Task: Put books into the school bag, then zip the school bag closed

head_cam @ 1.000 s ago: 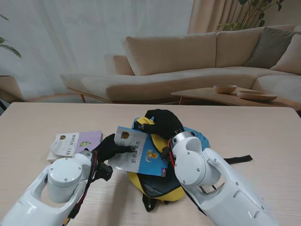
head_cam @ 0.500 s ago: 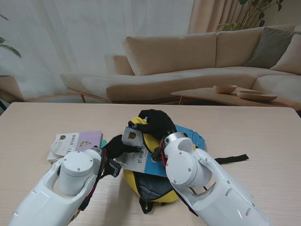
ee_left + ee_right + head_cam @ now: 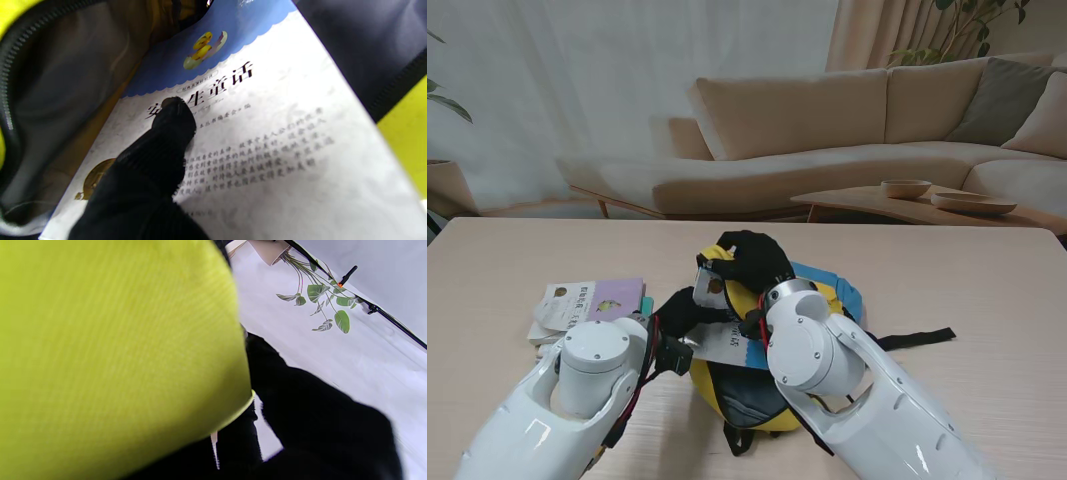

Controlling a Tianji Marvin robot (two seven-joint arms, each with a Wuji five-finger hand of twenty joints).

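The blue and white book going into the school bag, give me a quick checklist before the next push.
1. Bag mouth open: ok; the right hand lifts the yellow flap of the school bag.
2. Book entering: ok; the blue and white book has its blue end inside the opening.
3. Grip: ok; the left hand holds the book, a finger on its cover.
4. Room deeper inside: cannot tell.
5. Zipper clear of book: not ok; the book lies across it.
6. Books left: not ok; the purple book remains on the table.

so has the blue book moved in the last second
Yes. The blue book has slid toward my right and deeper into the school bag, away from the purple book, which has stayed put.
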